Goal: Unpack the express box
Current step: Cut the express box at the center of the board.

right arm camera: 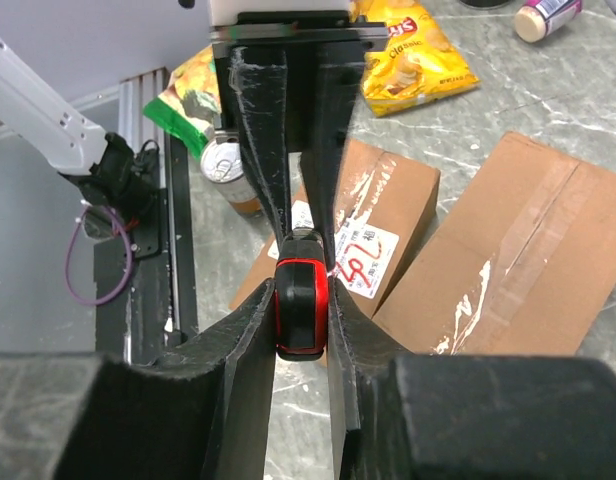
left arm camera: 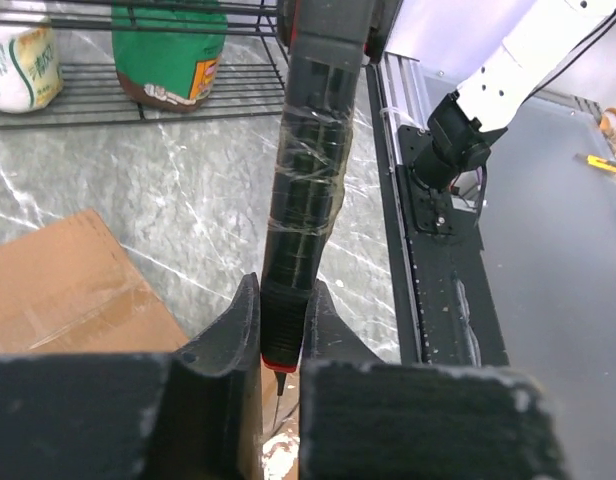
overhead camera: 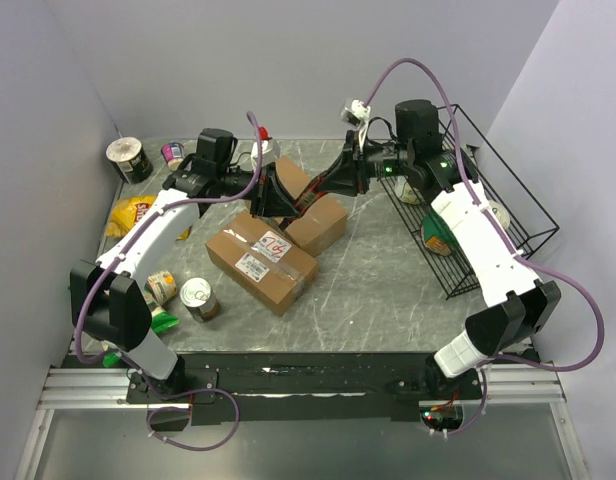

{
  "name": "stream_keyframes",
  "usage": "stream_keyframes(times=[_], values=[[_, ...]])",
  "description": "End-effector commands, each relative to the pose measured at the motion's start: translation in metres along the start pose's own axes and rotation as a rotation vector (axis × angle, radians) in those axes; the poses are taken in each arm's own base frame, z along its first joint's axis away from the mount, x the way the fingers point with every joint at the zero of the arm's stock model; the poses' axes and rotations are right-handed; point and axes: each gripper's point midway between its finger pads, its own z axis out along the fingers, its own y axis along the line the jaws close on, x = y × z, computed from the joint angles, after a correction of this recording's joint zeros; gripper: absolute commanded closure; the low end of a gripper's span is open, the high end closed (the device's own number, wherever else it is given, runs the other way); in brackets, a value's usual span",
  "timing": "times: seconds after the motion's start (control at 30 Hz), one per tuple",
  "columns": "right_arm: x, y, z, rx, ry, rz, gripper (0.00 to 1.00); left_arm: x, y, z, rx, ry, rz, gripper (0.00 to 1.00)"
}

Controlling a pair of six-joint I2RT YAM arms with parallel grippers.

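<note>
Overhead view of the marble counter [overhead camera: 388, 290], which I am working from afar. Well to the left of the left pincer [overhead camera: 276, 198] lie a dark labelled can and a yellow chip bag [overhead camera: 131, 213]. Nearer the arm bases stands an upright can [overhead camera: 200, 298].

The left pincer is clenched on one end of a black cutting tool [left arm camera: 306, 180] wrapped in clear tape. That end has a red collar, and a thin point pokes out just past the fingers [left arm camera: 233, 340]. The tool runs straight across to the right pincer [right arm camera: 300, 300], which grasps the other end, red and black, tightly between both fingers. The two pincers meet nose to nose, each holding the tool.

Directly beneath them sits a plain cardboard box [overhead camera: 326, 222], closed, with tape along its top. Below the left pincer, toward the arm bases, lies the labelled box [overhead camera: 263, 258]. It is flat and closed, with white stickers and red handwriting, just beside the plain one.

To the right of the right pincer stands a black wire basket [overhead camera: 510, 170] holding a green container [overhead camera: 438, 235].
</note>
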Motion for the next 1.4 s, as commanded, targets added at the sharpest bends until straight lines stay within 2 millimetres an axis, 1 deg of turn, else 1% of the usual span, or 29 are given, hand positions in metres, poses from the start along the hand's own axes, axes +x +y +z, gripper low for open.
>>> stream_keyframes(times=[0.0, 0.03, 0.07, 0.1, 0.13, 0.17, 0.23, 0.3, 0.33, 0.37, 0.4, 0.47, 0.5, 0.53, 0.57, 0.6, 0.63, 0.73, 0.83, 0.9, 1.03, 1.17, 1.37], values=[[-0.032, 0.004, -0.003, 0.01, -0.072, -0.075, 1.0, -0.02, -0.002, 0.0, 0.028, -0.027, 0.072, 0.99], [-0.032, 0.003, -0.003, 0.016, -0.072, -0.042, 0.97, -0.021, 0.0, 0.0, 0.025, -0.026, 0.085, 0.99], [-0.035, 0.0, -0.006, 0.037, -0.071, -0.035, 0.67, -0.021, 0.001, -0.001, 0.017, -0.021, 0.078, 0.99], [-0.036, -0.004, -0.009, 0.068, -0.066, -0.021, 0.5, -0.024, 0.002, -0.003, 0.008, -0.022, 0.094, 0.99], [-0.034, -0.006, -0.012, 0.095, -0.054, 0.012, 0.37, -0.027, 0.002, -0.004, 0.001, -0.024, 0.109, 0.99], [-0.037, -0.001, -0.017, 0.082, -0.061, 0.004, 0.2, -0.029, 0.003, -0.005, -0.01, -0.025, 0.116, 0.99], [-0.036, 0.0, -0.028, 0.063, -0.066, -0.001, 0.01, -0.032, 0.001, -0.007, -0.012, -0.028, 0.127, 0.99], [-0.027, 0.016, -0.032, -0.02, -0.042, -0.003, 0.0, -0.035, 0.0, -0.008, -0.016, -0.029, 0.138, 0.99], [-0.024, 0.018, -0.034, -0.037, -0.029, -0.072, 0.0, -0.036, 0.0, -0.008, -0.018, -0.029, 0.145, 0.99], [-0.013, 0.026, -0.035, -0.07, 0.002, -0.048, 0.0, -0.04, 0.0, -0.008, -0.02, -0.031, 0.157, 0.99], [-0.011, 0.032, -0.034, -0.111, 0.002, -0.055, 0.0, -0.039, 0.0, -0.009, -0.019, -0.027, 0.164, 0.99], [-0.004, 0.03, -0.03, -0.138, 0.014, -0.042, 0.0, -0.042, 0.0, -0.008, -0.015, -0.028, 0.173, 0.99], [-0.004, 0.029, -0.028, -0.149, 0.01, -0.037, 0.01, -0.044, -0.001, -0.008, -0.011, -0.031, 0.175, 0.99], [-0.006, 0.031, -0.026, -0.175, -0.001, -0.014, 0.06, -0.045, -0.001, -0.008, -0.008, -0.032, 0.176, 0.99], [-0.003, 0.029, -0.023, -0.186, -0.004, 0.011, 0.08, -0.047, -0.002, -0.007, -0.001, -0.034, 0.178, 0.99], [-0.01, 0.024, -0.02, -0.186, -0.027, -0.006, 0.1, -0.048, -0.003, -0.006, 0.005, -0.038, 0.167, 0.99], [-0.01, 0.023, -0.016, -0.194, -0.028, 0.038, 0.14, -0.051, -0.004, -0.004, 0.015, -0.045, 0.173, 0.99], [-0.018, 0.014, -0.007, -0.168, -0.035, 0.03, 0.19, -0.052, -0.007, -0.001, 0.039, -0.054, 0.15, 0.99], [-0.023, 0.008, -0.001, -0.153, -0.038, 0.02, 0.22, -0.051, -0.008, 0.002, 0.043, -0.048, 0.156, 0.99], [-0.023, 0.004, 0.004, -0.14, -0.035, 0.017, 0.23, -0.053, -0.008, 0.003, 0.044, -0.049, 0.159, 0.99], [-0.019, 0.001, 0.01, -0.139, -0.019, 0.006, 0.27, -0.054, -0.007, 0.005, 0.044, -0.05, 0.155, 0.99], [-0.011, 0.001, 0.014, -0.142, 0.003, 0.008, 0.31, -0.055, -0.006, 0.006, 0.043, -0.055, 0.151, 0.99], [-0.004, 0.005, 0.017, -0.146, 0.026, -0.018, 0.36, -0.057, -0.003, 0.007, 0.049, -0.06, 0.139, 0.99]])
